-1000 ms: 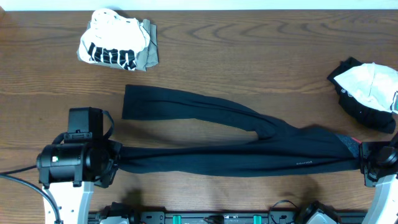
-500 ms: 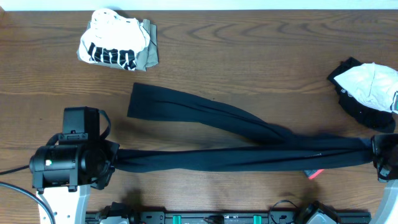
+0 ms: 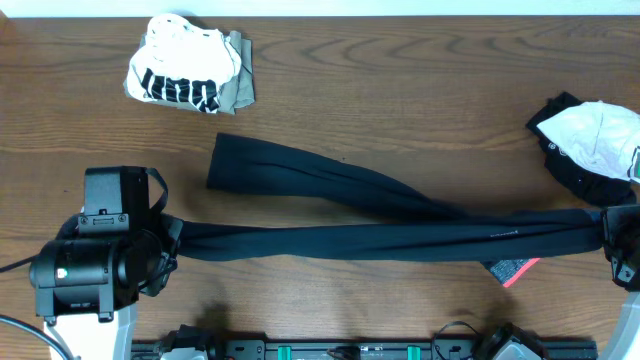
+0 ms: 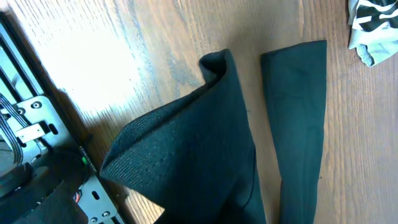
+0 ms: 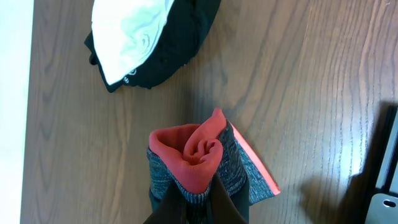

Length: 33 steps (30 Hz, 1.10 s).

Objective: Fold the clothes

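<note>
Long black trousers [image 3: 400, 238] are stretched across the table between my two grippers. My left gripper [image 3: 168, 245] is shut on one leg's cuff, which fills part of the left wrist view [image 4: 199, 149]. The other leg [image 3: 290, 175] lies loose on the table, its cuff to the far left [image 4: 298, 106]. My right gripper [image 3: 610, 235] is shut on the bunched grey, red-orange-edged waistband [image 5: 199, 155]; its fingers [image 5: 198, 202] pinch it from above. A waistband flap [image 3: 512, 270] hangs below the taut leg.
A white black-printed top on an olive piece [image 3: 190, 75] lies at the back left. A black-and-white garment [image 3: 590, 145] lies at the right edge, also in the right wrist view [image 5: 149, 37]. The rig rail [image 3: 350, 350] runs along the front edge.
The two arms have pulled apart, left arm leftward and right arm rightward. The held leg is now taut and straighter. The free leg slid slightly right, and the waistband flap came into view.
</note>
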### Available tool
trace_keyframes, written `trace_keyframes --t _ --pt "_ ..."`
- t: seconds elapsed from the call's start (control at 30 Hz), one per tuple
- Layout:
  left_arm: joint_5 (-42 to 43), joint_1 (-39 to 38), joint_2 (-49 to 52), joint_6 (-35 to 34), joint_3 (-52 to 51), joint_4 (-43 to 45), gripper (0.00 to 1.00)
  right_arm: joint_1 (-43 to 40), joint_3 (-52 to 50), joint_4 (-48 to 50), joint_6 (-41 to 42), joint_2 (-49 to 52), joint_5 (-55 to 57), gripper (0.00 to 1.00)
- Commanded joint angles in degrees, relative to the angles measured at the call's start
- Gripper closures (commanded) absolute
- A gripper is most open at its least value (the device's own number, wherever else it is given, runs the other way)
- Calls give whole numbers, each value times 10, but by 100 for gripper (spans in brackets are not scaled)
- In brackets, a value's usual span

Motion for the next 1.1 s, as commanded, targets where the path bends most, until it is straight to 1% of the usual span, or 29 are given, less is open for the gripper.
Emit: trace_keyframes --t 0.0,0.1,0.13,0.2,0.27,0.5,0.6,0.7,0.8,1.07 --pt "-33 2 6 10 10 0 94 -6 17 16 -8 -5 12 98" --pt "-33 2 5 10 10 3 95 -5 18 48 -9 -6 9 97" --pt "-34 2 6 10 10 3 94 -5 18 65 -21 -7 -4 97" --pt "-38 2 6 10 10 4 94 -5 18 113 -88 -7 -64 97" --pt "-45 2 6 10 10 5 94 -5 19 140 -127 -7 -123 98" --pt "-48 2 6 10 10 5 94 -5 21 90 -128 0 -120 97" --pt "-48 2 8 10 10 4 94 -5 21 52 -127 10 -86 98" --pt "-48 2 12 10 10 5 94 -6 21 23 -102 17 -21 98" --pt "-48 2 18 10 10 8 94 -6 21 21 -100 18 16 97" --pt "-44 2 71 30 11 18 94 -5 21 14 -57 19 24 98"
